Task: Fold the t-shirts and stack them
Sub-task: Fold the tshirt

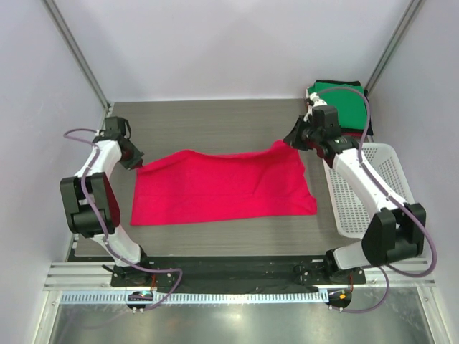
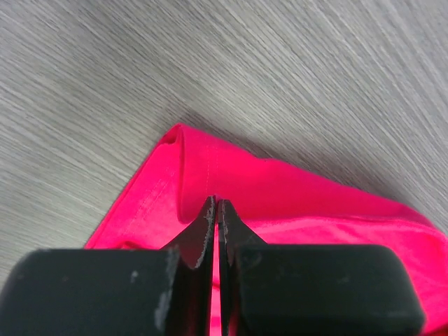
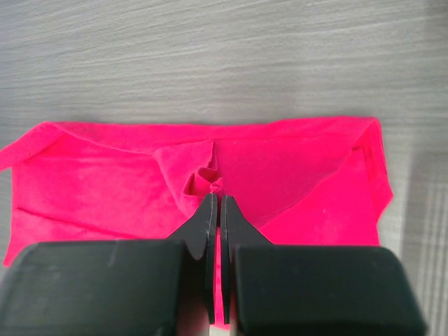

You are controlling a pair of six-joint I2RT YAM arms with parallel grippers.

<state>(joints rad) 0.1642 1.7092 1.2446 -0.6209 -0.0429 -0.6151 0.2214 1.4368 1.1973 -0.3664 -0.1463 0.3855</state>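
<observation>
Top external: left tool [image 1: 136, 160] and right tool [image 1: 292, 140] clamped on the red-pink t-shirt [image 1: 222, 190]

The left wrist view shows the left tool's fingers [image 2: 204, 222] pressed together on a fold at the shirt's far left corner. The right wrist view shows the right tool nipping a puckered bit of cloth at the far right edge. Between them the shirt lies spread across the middle of the counter [image 1: 215, 122]. A white mesh basket [image 1: 373, 188] sits to the right. Beyond it, in the far right corner, lies a green folded shirt [image 1: 344, 100] on something black.
</observation>
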